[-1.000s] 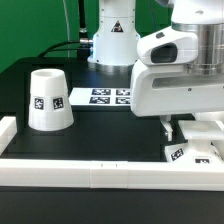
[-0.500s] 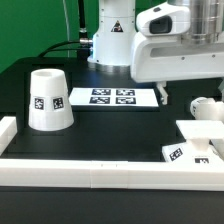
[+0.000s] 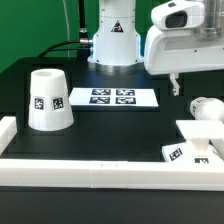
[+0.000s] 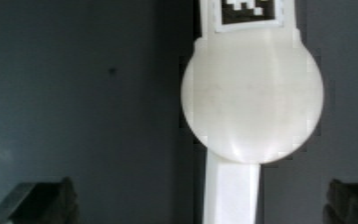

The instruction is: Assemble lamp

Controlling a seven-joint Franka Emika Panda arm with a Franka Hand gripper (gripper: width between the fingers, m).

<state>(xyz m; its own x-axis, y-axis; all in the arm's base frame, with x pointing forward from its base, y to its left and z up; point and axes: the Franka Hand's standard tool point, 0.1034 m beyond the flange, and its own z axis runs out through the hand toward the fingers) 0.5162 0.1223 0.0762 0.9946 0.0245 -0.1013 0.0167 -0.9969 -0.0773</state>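
Observation:
The white tapered shade (image 3: 48, 98) stands mouth-down at the exterior view's left, tag facing front. The round-topped bulb post (image 3: 205, 108) lies on its side behind the flat square base (image 3: 192, 148) at the exterior view's right. My gripper (image 3: 176, 88) hangs above and behind the bulb post, apart from it. In the wrist view the bulb's rounded top (image 4: 250, 100) fills the middle, with a tag (image 4: 243, 10) beyond it. My gripper (image 4: 201, 205) is open and empty, its dark fingertips (image 4: 43, 200) wide apart on either side.
The marker board (image 3: 112, 97) lies flat at the back middle, in front of the arm's base (image 3: 112, 45). A long white rail (image 3: 100, 170) runs along the table's front edge, with a short white block (image 3: 6, 130) at its left end.
My gripper has risen from the base and bulb post and moved up and toward the exterior view's back. The bulb post lies on its side behind the base, now uncovered.

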